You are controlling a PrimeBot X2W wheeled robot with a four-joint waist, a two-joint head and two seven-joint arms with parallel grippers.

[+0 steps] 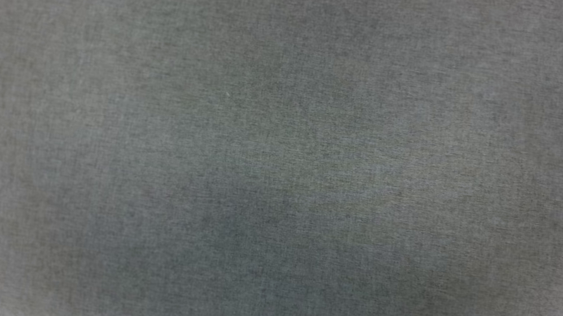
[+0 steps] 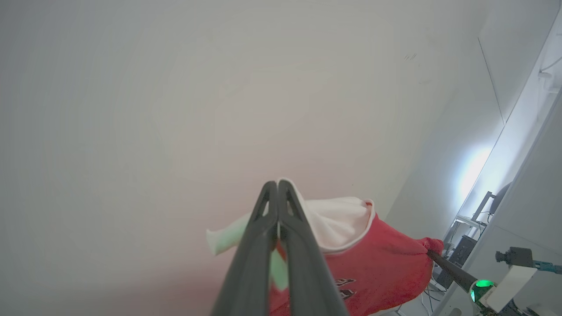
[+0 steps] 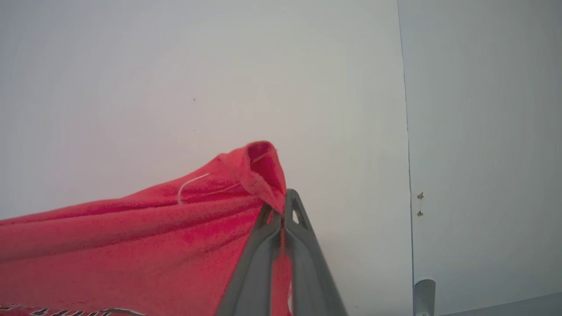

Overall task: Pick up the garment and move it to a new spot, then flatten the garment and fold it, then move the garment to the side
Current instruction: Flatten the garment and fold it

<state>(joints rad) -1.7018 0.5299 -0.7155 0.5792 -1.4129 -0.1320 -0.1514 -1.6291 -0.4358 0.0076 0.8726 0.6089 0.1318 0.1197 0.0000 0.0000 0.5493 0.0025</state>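
The garment is red with a white sleeve and hangs stretched in the air between both grippers. In the left wrist view my left gripper is shut on the white sleeve edge. At the far end, my right gripper pinches a red corner. In the right wrist view my right gripper is shut on a bunched red edge of the garment, whose dark lettering shows at the bottom left. Both wrist views look toward pale walls.
The head view looks down on a plain grey cloth-like surface. In the left wrist view, a metal stand and dark equipment sit at the lower right. A wall seam and a metal post show in the right wrist view.
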